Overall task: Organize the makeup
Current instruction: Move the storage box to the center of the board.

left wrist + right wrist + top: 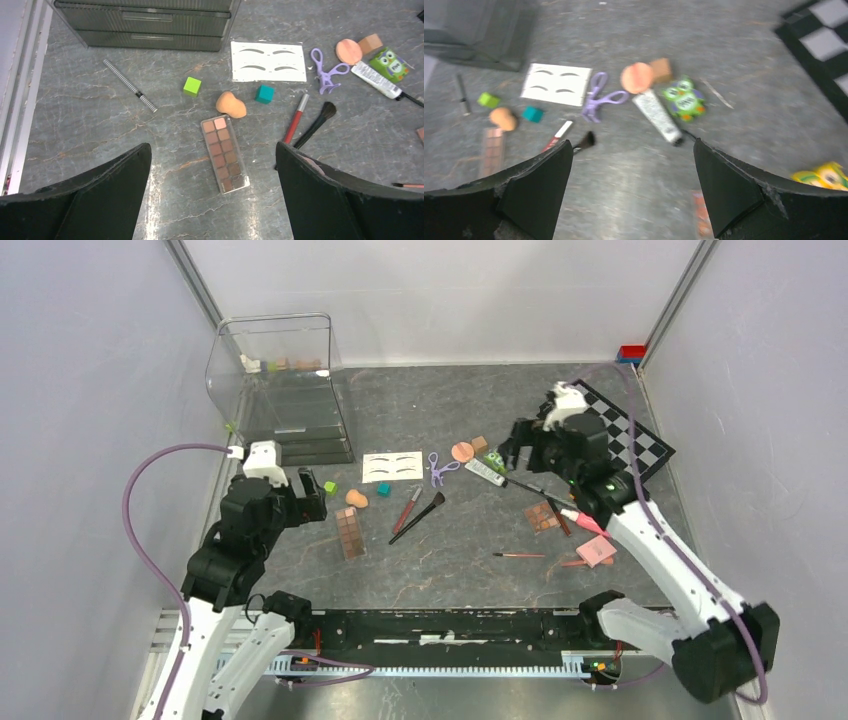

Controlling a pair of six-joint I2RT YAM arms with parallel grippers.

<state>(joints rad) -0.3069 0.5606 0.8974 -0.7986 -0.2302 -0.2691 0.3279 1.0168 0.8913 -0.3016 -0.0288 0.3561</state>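
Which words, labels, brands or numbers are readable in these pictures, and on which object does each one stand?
No text can be read anywhere.
White tube with grey speckled print: print too small to read.
Green owl-shaped figure: small white badge, too blurred.
White rectangular card: only four drawn eyebrows, no words.

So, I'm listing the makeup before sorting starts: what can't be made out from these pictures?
Drawer unit: top view, contents lost behind dark fronts and glare; left wrist view crops it at the top edge.
Striped pencil: hidden by the left arm in the top view.
White tube: right wrist view, print blurred.
Yellow item: right wrist view, cut by the edge and a finger of the right end effector; unidentifiable.
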